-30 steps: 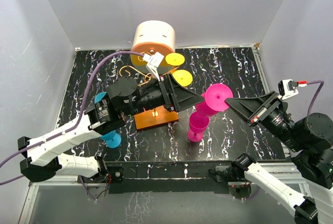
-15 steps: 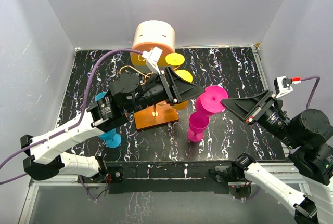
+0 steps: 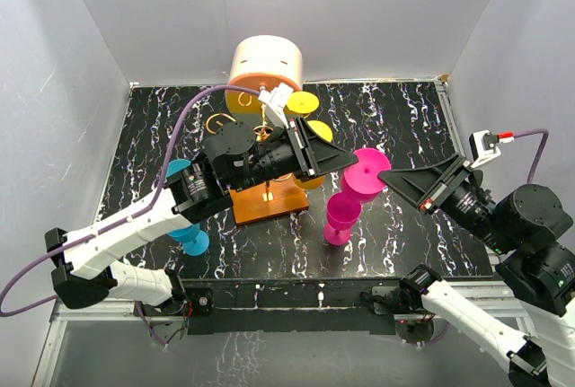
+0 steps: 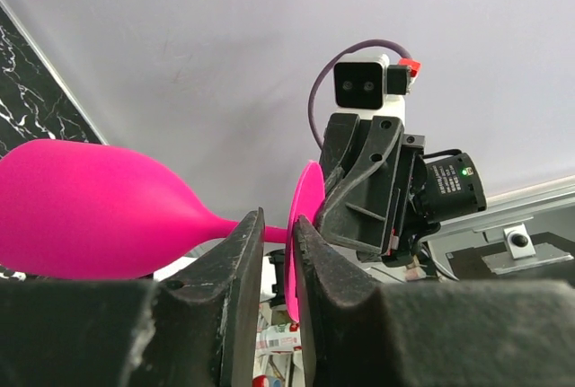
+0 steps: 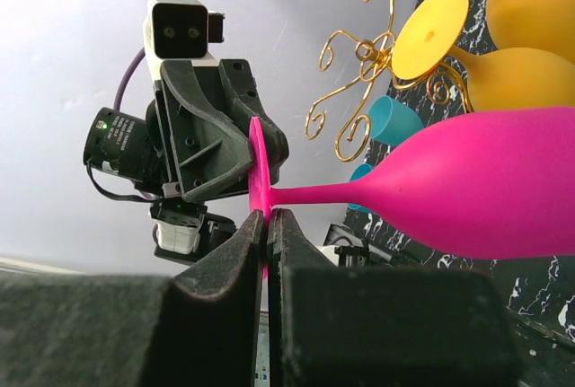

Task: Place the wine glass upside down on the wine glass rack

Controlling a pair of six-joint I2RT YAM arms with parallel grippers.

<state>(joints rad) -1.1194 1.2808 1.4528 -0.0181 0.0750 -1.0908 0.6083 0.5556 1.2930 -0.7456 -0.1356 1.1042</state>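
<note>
**Held aloft at 2 points**

The magenta wine glass (image 3: 346, 212) hangs tilted over the black marbled counter (image 3: 404, 127), just right of the orange-based gold wire rack (image 3: 269, 206). The right hand (image 5: 267, 225) pinches its foot end. The left hand (image 4: 278, 243) straddles the foot's rim, and I cannot tell if it grips. It looks like light, stiff, slick plastic, so take the stem.

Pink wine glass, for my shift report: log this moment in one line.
pink wine glass aloft | right jaws shut on foot | left jaws around foot's rim, grip unclear | not on rack
</note>
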